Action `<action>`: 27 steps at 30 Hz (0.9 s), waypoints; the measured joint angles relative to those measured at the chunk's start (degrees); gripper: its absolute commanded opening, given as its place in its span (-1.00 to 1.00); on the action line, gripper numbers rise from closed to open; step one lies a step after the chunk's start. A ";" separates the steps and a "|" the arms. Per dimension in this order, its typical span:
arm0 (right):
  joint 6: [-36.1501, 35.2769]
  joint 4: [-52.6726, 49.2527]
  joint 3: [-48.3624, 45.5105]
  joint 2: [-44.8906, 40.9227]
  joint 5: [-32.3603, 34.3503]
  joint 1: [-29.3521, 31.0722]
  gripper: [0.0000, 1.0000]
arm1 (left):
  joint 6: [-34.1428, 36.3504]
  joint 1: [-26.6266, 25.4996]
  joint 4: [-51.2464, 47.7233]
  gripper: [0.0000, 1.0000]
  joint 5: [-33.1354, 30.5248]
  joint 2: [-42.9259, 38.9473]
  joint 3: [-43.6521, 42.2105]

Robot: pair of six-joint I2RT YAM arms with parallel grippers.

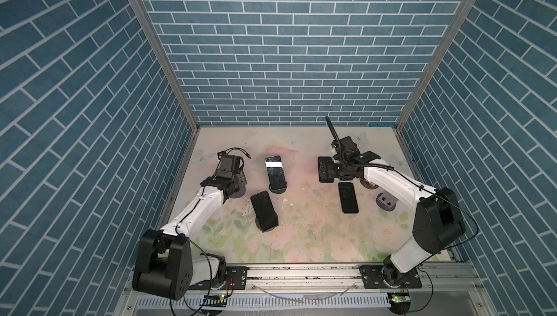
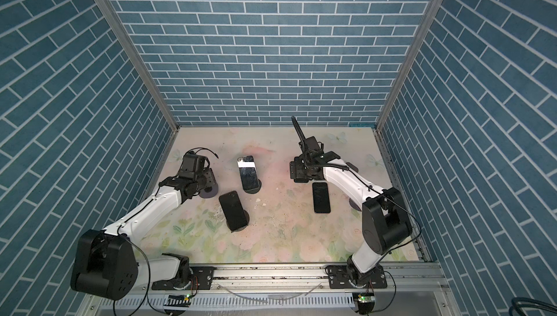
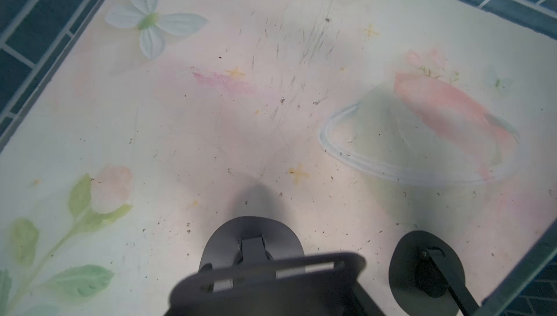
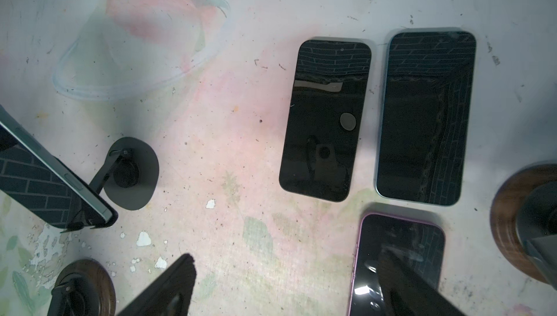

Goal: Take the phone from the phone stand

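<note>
Two dark phones lean on stands in both top views: a far phone (image 1: 275, 173) with a bright band on its screen, and a nearer phone (image 1: 264, 210) (image 2: 232, 210). The far phone's stand base (image 1: 279, 190) (image 4: 132, 173) is black. My left gripper (image 1: 235, 183) hangs over an empty stand (image 3: 265, 266), its fingers hidden. My right gripper (image 1: 337, 176) (image 4: 286, 299) is open above the table right of centre. One of its fingers (image 4: 422, 293) is over the far end of a pink phone (image 4: 398, 263) (image 1: 348, 197) lying flat.
Two more phones (image 4: 325, 120) (image 4: 425, 115) lie flat side by side beyond the right gripper. A wooden-based stand (image 4: 518, 224) (image 1: 369, 183) and a grey empty stand (image 1: 386, 201) sit by the right arm. Blue brick walls (image 1: 271, 58) close in three sides.
</note>
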 measured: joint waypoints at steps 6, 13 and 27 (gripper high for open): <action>0.00 -0.74 1.88 1.73 0.31 1.62 0.89 | 0.07 0.37 2.95 0.17 0.15 3.08 -0.22; 0.07 -1.20 3.58 3.23 0.42 2.95 0.90 | -0.57 0.42 5.97 0.19 0.20 4.46 -1.70; 0.46 -1.70 5.57 4.94 0.48 4.83 0.90 | -2.25 0.44 6.99 0.51 0.55 5.55 -3.96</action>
